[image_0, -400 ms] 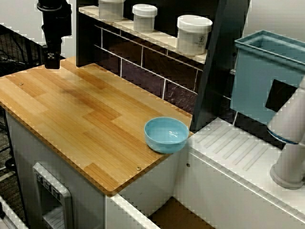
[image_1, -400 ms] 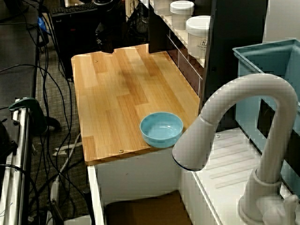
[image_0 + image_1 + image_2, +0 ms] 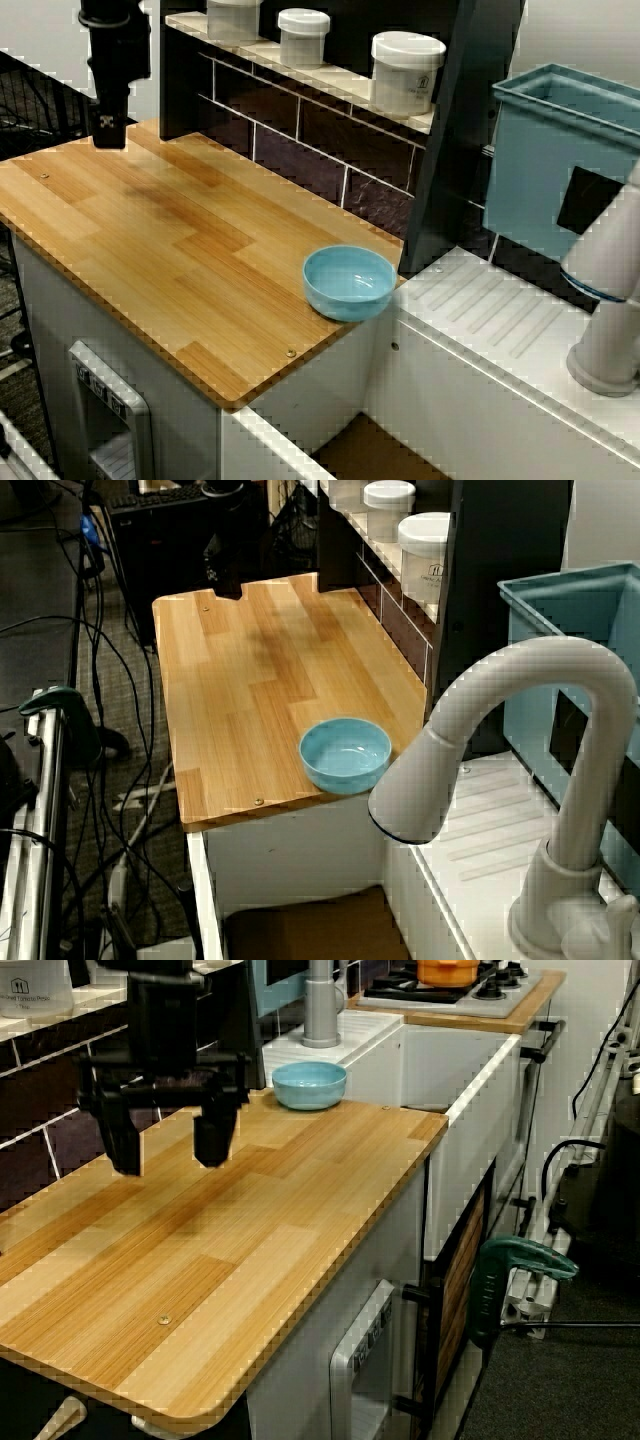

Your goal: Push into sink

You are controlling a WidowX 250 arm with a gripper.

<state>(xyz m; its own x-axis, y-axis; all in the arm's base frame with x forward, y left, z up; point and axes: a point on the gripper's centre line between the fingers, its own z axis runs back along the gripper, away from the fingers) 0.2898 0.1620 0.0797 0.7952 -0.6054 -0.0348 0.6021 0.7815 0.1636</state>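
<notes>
We judge blue bowl (image 3: 349,281) light, rigid, slick — push rim from far side toward sink (image 3: 375,452); hand (image 3: 166,1140) open, empty, well apart from bowl.

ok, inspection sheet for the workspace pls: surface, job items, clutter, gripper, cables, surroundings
Surface: wooden counter, bare apart from the bowl.
Job's things: light blue bowl upright and empty at the counter's corner next to the sink; sink's brown bottom shows nothing in it.
Clutter: three white jars on the shelf behind the counter.
Gripper: gripper open, empty, hanging above the far end of the counter, well away from the bowl.
Cables: several loose on the floor beside the counter; none on the counter.
Surroundings: white faucet, ridged drainboard, teal bin, orange pot on a stove.
</notes>
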